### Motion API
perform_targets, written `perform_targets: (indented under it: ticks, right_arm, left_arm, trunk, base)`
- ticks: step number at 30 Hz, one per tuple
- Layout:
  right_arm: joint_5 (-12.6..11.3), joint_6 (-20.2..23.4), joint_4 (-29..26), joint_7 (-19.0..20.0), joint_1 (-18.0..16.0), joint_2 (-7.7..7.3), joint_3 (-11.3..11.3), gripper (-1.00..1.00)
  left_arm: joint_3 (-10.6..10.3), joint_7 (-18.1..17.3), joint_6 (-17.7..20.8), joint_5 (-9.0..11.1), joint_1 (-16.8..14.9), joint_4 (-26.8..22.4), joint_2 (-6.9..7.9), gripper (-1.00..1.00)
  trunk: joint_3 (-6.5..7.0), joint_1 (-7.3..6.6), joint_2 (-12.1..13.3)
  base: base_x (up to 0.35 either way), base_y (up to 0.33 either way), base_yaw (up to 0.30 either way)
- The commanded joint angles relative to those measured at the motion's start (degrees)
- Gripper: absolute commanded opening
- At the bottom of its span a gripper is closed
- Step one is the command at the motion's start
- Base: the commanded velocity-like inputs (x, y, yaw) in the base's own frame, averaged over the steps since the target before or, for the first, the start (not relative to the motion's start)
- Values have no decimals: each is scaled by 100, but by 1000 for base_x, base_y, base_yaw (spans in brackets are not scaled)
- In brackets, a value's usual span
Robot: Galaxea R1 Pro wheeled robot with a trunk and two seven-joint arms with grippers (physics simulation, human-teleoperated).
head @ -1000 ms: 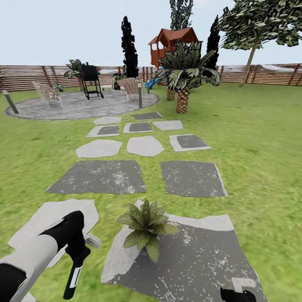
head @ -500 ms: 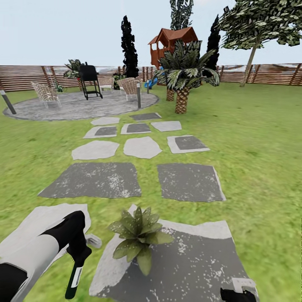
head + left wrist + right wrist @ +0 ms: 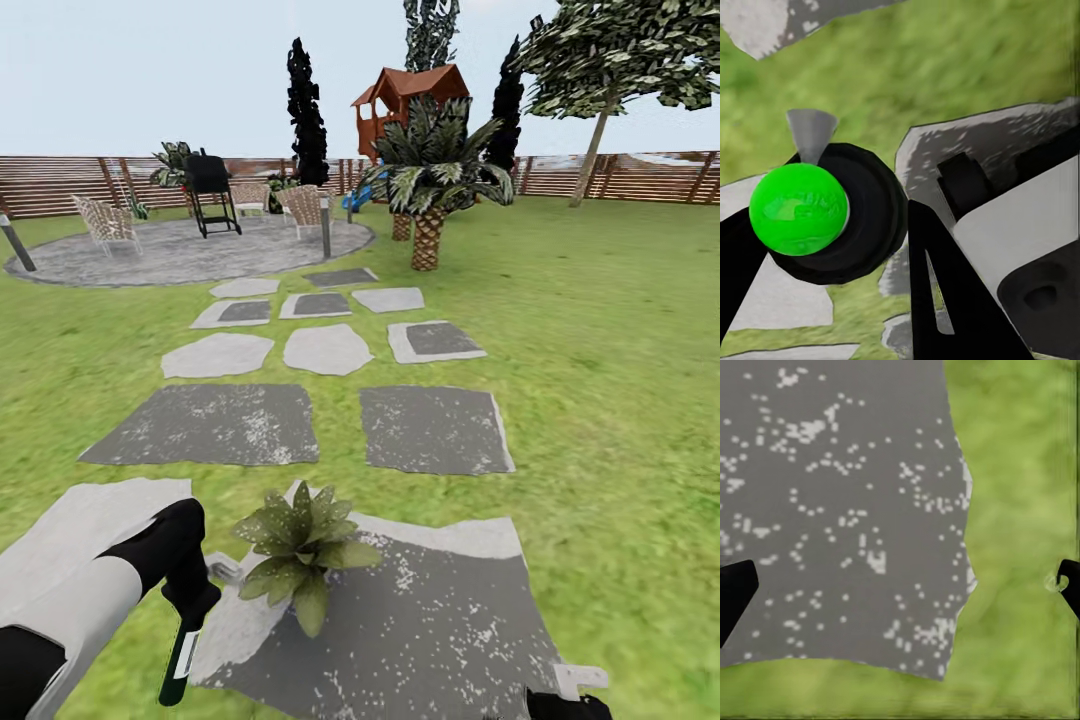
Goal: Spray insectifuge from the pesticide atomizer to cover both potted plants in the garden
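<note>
Jaws of our left gripper [image 3: 186, 618] clenched the atomizer [image 3: 180, 660] beside a potted plant [image 3: 297, 545]; our right gripper [image 3: 900, 585] gaped over a slab [image 3: 832, 510]

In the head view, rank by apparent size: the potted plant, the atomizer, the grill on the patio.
1. potted plant
2. grill, but it is far off, so its true size is unsure
3. pesticide atomizer, looks smallest.

So the whole head view has slid a bit, meaning my camera moved, not the garden stuff. The potted plant [image 3: 300, 552] now sits further left in view and closer to my left gripper [image 3: 190, 600], which still has the pesticide atomizer [image 3: 180, 660] clamped. The stepping slabs [image 3: 430, 428] drifted left too.
</note>
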Motion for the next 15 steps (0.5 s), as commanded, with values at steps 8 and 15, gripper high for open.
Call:
perform_targets:
  ticks: [8, 15]
  right_arm:
    - [-55, -14, 0, -9, -4, 4, 49, 100]
    - [-64, -14, -15, -11, -3, 6, 49, 100]
  left_arm:
    - [-24, -240, 62, 87, -65, -590, -106, -100]
    - [-30, -355, 76, 113, -306, -518, 22, -100]
  trunk:
    - [-5, -3, -2]
    - [-5, -3, -2]
  base:
    - [-225, -205, 0]
    - [-153, -155, 1]
